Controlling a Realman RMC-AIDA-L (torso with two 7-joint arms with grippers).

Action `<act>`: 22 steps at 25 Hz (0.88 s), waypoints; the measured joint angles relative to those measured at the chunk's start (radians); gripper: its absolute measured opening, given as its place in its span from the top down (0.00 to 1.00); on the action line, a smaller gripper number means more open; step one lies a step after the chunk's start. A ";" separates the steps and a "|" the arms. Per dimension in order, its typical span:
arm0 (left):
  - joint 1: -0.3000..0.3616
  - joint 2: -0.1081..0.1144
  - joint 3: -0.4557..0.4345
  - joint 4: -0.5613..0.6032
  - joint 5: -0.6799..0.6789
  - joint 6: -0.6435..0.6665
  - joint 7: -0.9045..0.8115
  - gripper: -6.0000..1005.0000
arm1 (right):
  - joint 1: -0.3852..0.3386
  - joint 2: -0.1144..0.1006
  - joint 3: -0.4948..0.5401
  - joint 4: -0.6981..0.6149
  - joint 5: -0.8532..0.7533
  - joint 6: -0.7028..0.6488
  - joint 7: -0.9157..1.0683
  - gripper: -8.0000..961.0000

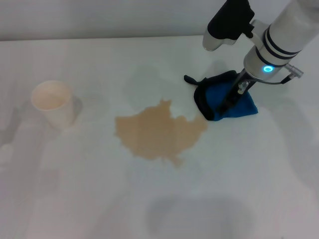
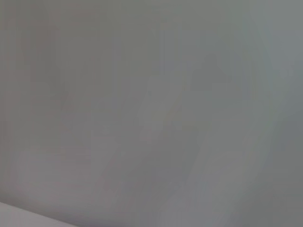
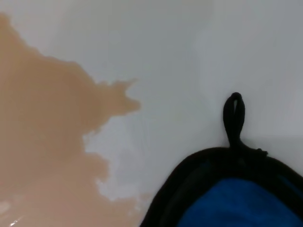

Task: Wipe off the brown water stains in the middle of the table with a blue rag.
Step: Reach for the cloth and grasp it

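A white table (image 1: pixel 159 209) holds a brown puddle (image 1: pixel 159 132). The right gripper (image 1: pixel 230 99) presses into the blue rag (image 1: pixel 239 102); its grip is unclear. A loose hold could drop the rag mid-wipe.

The right arm (image 1: pixel 294 27) is showing as a thick white cylinder banded with two black rings near the wrist. At about seven o'clock from those rings, a small ring light (image 1: pixel 268 68) is glowing bright blue on the white wrist housing. A black block-shaped part (image 1: pixel 230 19) is sitting at ten o'clock from the light, above a white rounded casing. A thin dark cable is looping at the wrist's three o'clock side. Dark, slender metal parts of the right gripper (image 1: pixel 234 97) are extending below.
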 joint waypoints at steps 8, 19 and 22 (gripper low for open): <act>-0.005 0.002 0.000 0.004 0.000 0.003 0.000 0.13 | 0.000 0.000 0.001 -0.003 0.002 -0.029 0.007 0.43; -0.008 0.002 0.000 0.004 0.000 0.011 0.000 0.13 | 0.007 0.000 0.000 -0.009 0.004 -0.061 0.008 0.61; -0.007 0.002 0.000 0.004 0.000 0.012 0.000 0.13 | 0.009 0.000 0.000 -0.010 0.000 -0.061 0.014 0.67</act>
